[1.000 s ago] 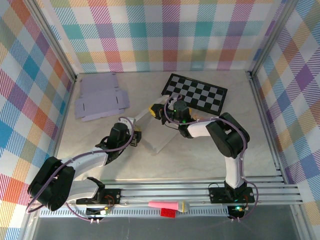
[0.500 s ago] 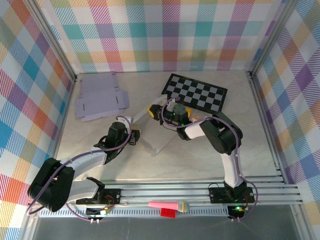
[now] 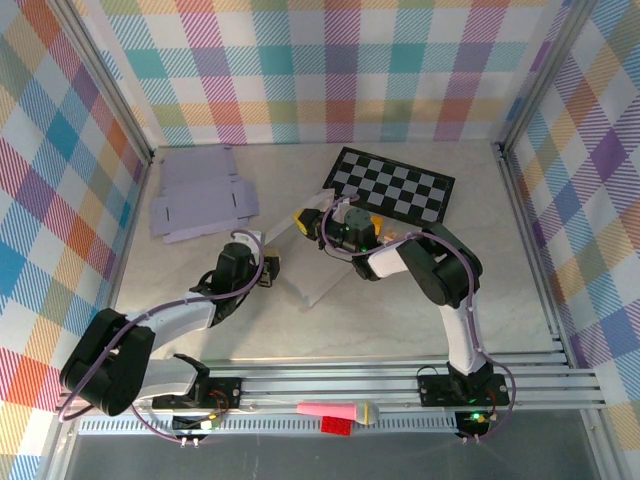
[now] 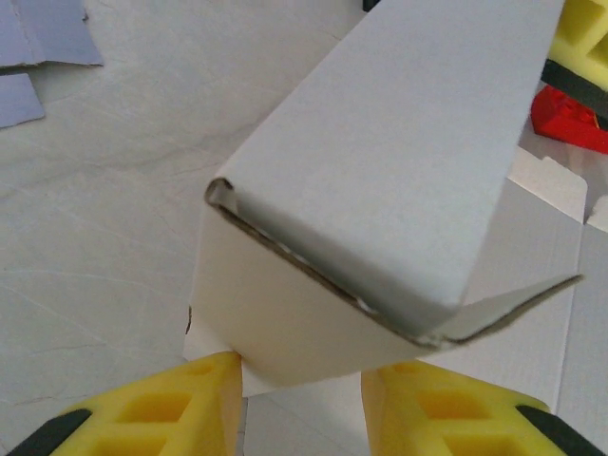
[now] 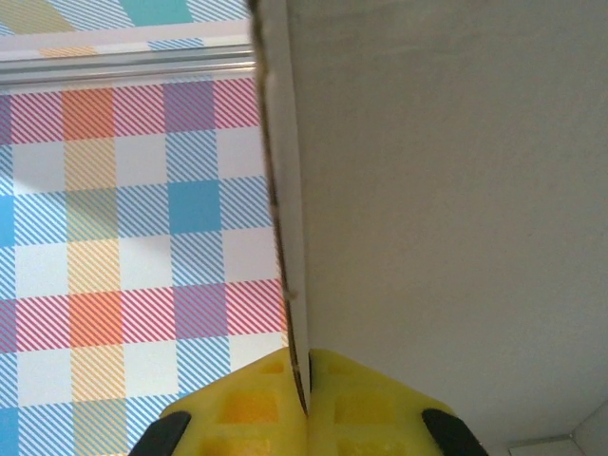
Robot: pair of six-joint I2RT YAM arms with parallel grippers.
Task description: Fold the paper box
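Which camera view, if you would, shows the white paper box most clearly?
The left wrist view: the paper box sits close, its folded panels and open end plain. The top external view shows it small, from above. The right wrist view shows one panel edge pinched in the right gripper.

Inspection finding: no legible text, label, brand, number or sign can be read on the paper box [image 4: 380,142] or on any other surface in view.
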